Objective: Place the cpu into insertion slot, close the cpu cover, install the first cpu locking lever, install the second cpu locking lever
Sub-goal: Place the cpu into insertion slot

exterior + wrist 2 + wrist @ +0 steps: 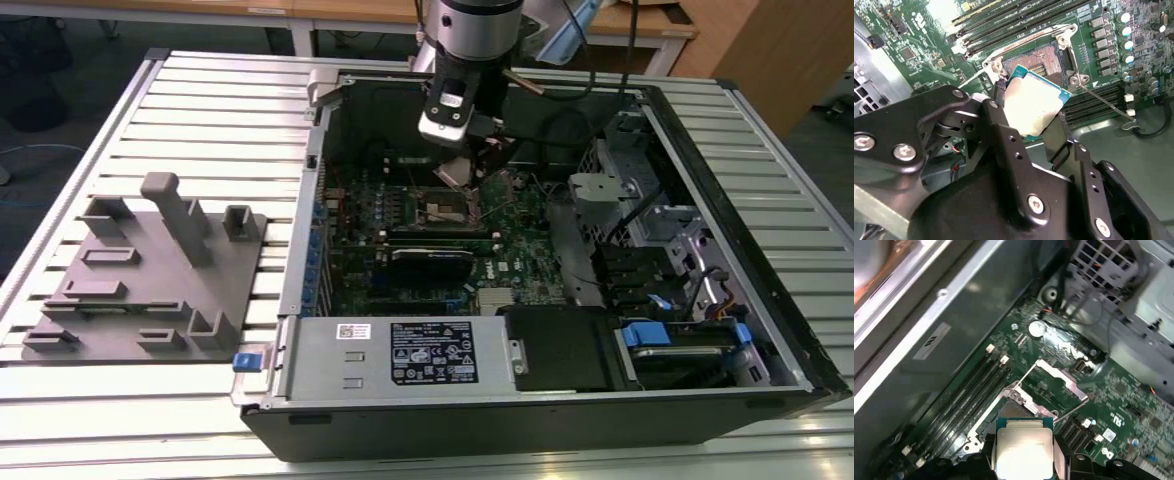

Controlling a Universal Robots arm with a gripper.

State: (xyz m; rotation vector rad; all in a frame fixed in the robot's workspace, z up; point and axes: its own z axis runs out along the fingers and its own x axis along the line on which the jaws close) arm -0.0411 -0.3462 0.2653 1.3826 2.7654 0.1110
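hand [1029,122] pinched the cpu [1040,100], hovering above the open insertion slot [1040,59]; chip wasn't seated, so no step was finished.

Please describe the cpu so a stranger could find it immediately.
Find the open computer case, then the green motherboard inside it. Above its insertion slot, the tool grips the cpu: a small square chip with a silvery top, the one part held off the board.

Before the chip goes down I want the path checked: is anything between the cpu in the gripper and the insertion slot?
Nothing visible does. The gripper holds the cpu over the insertion slot, whose contacts lie bare; the cpu cover is swung open to one side.
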